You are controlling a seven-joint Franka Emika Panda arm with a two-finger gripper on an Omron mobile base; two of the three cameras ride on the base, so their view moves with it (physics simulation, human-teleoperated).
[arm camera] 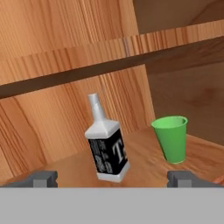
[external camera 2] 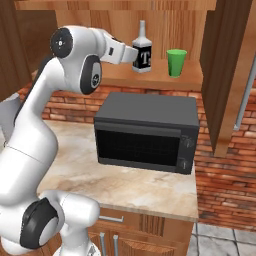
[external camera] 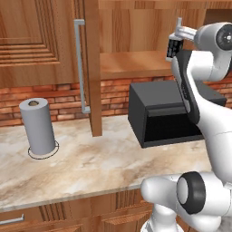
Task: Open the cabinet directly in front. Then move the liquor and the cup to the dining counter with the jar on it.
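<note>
Grained wooden cabinet [external camera 2: 225, 75] with a silver metal handle [external camera: 80, 63]; glossy pale liquor [arm camera: 107, 146] bottle; smooth green plastic cup [arm camera: 171, 138]; veined marble bench [external camera: 81, 167]; matt black microwave [external camera 2: 145, 132].

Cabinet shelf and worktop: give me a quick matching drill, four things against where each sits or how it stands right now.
Things:
1. liquor bottle
2. green cup
3. paper-towel roll
4. pincer

States:
A. on the marble worktop, left of the black microwave
B. open, aimed at the shelf
C. upright on the cabinet shelf, black-and-white label
D. on the shelf, right of the bottle

Pairs: 1-C, 2-D, 3-A, 4-B
</note>
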